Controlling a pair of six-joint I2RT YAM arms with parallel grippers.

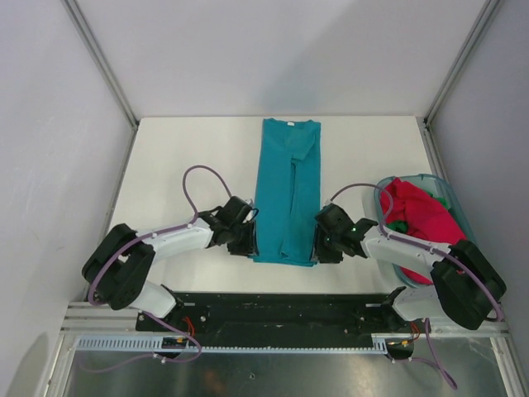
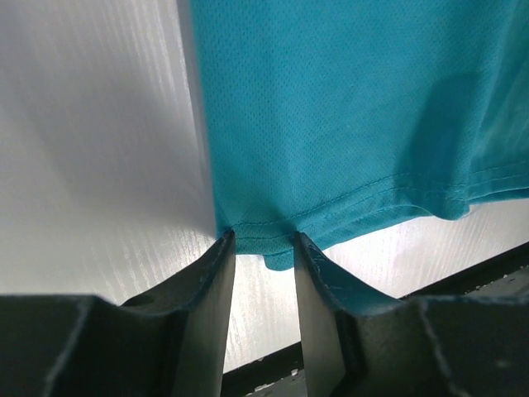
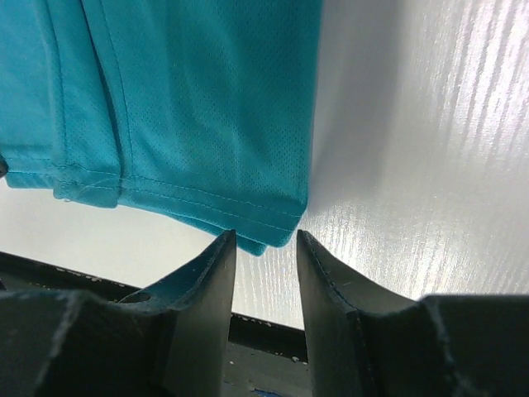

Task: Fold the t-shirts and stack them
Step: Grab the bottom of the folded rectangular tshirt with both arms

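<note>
Flanking teal t-shirt point(image 1: 287, 190), near hem

Shirt lies folded lengthwise, centre of bench point(image 1: 182, 157). Left tool point(image 2: 260, 238) and right tool point(image 3: 264, 236) sit at its near corners, both released: jaws parted, hem edge just at the tips.

Green tee point(image 1: 400, 225) mostly buried; right arm point(image 1: 413, 255) hides much of basket point(image 1: 430, 179).

No legible text, label, brand, number or sign on anything in view
</note>
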